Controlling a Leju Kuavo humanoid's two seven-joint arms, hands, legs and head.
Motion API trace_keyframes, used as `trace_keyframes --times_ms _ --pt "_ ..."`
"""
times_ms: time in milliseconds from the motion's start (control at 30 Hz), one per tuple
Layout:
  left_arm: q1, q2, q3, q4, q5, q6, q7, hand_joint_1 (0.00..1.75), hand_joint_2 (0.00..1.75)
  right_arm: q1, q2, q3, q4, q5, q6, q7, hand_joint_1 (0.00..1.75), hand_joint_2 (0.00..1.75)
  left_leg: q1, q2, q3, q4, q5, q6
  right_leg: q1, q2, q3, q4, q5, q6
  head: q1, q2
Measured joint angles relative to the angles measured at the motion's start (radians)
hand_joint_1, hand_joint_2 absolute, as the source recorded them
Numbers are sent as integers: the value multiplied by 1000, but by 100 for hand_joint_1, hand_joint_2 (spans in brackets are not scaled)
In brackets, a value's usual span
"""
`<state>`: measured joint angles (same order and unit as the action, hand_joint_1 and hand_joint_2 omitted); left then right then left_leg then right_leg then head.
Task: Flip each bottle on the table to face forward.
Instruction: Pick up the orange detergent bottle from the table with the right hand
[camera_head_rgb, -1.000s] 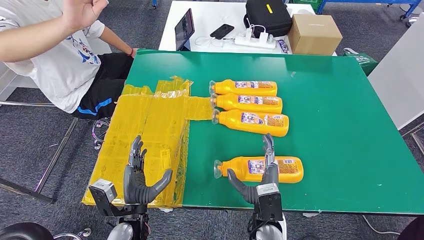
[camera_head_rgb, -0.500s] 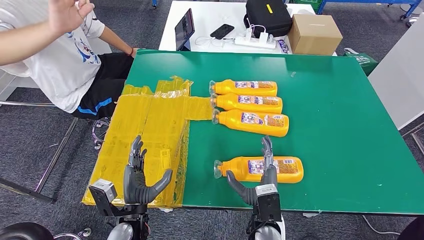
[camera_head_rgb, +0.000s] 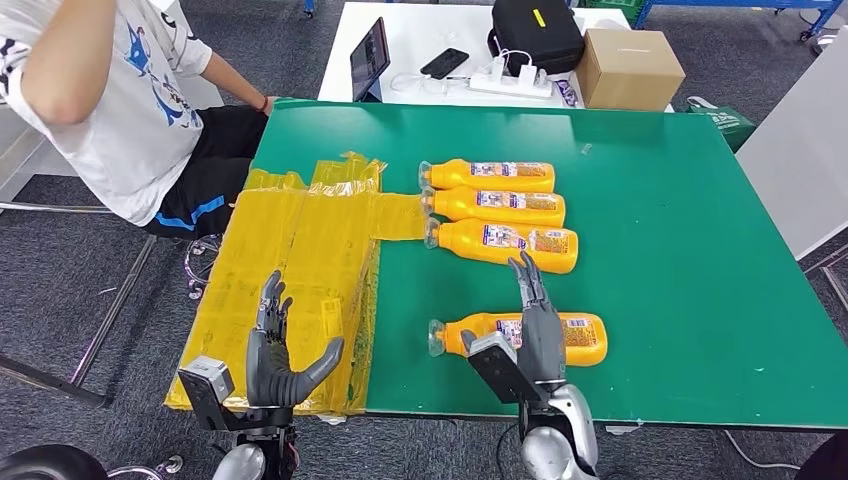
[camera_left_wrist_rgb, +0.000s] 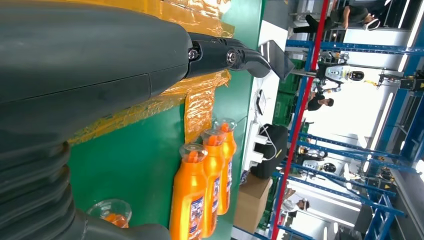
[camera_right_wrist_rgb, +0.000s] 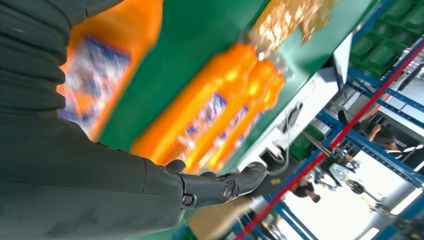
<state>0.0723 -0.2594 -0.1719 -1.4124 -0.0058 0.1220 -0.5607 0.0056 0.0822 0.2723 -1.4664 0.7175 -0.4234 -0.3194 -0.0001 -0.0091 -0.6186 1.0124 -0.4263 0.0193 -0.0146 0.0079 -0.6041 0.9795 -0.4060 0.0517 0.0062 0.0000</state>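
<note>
My right robot hand (camera_head_rgb: 538, 325) hovers over the near bottle (camera_head_rgb: 575, 338), fingers straight and apart, holding nothing. The fingertips reach past the bottle's far side toward the row of three bottles (camera_head_rgb: 500, 206) that lies just beyond them. My left robot hand (camera_head_rgb: 275, 358) is raised off to the side, over the yellow sheet (camera_head_rgb: 300, 250) at the counter (camera_head_rgb: 680, 250) edge — also spread wide and empty.

The near bottle lies on its side directly under my right palm, cap (camera_head_rgb: 436, 338) pointing toward my left robot hand, base away from it. A printed label wraps its middle. The three bottles ahead lie the same way, side by side and touching or nearly so, well apart from the near one.

Handling judgement, from appearance alone:
- The body looks like smooth moulded plastic filled with orange liquid, so expect moderate weight and a shell that gives slightly under pressure.
- The section appears flattened rather than round. It should rest stable on a broad face and resist rolling, so it must be lifted or tipped over an edge.
- The surface is glossy and likely slippery; the label band should offer more friction.

Recommended hold: across the label band at mid-body, thumb on the near edge and fingers on the far edge — close to the balance point. Avoid the neck and cap, where the load would swing.

The right wrist view is motion-blurred, so I cannot confirm from it how far the palm stands above the bottle.
</note>
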Motion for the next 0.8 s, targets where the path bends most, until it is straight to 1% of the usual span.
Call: trace_keyframes --times_ms 67,167,500,567,700,800 --pt "-1 0 4 3 -5 -2 0 0 175 -27 -25 0 -5 16 17 28 0 175 0 0 0 0 0 0 0 0 0 0 0 0 0 0" --pt "-2 0 9 6 -7 -3 0 0 175 -50 -49 -1 -9 23 27 43 0 175 0 0 0 0 0 0 0 0 0 0 0 0 0 0" --pt "-6 0 19 10 -7 -6 0 0 175 -65 -75 -1 -11 25 28 47 0 175 0 0 0 0 0 0 0 0 0 0 0 0 0 0" --pt "-6 0 20 11 -9 -7 1 0 175 -66 -78 -1 -11 34 40 62 0 175 0 0 0 0 0 0 0 0 0 0 0 0 0 0" --pt "-7 0 25 14 -19 -19 6 0 175 -66 -95 0 -5 64 83 117 0 175 0 0 0 0 0 0 0 0 0 0 0 0 0 0" --pt "-8 0 30 21 -27 -32 6 0 175 -65 -105 1 3 75 96 122 0 175 0 0 0 0 0 0 0 0 0 0 0 0 0 0"
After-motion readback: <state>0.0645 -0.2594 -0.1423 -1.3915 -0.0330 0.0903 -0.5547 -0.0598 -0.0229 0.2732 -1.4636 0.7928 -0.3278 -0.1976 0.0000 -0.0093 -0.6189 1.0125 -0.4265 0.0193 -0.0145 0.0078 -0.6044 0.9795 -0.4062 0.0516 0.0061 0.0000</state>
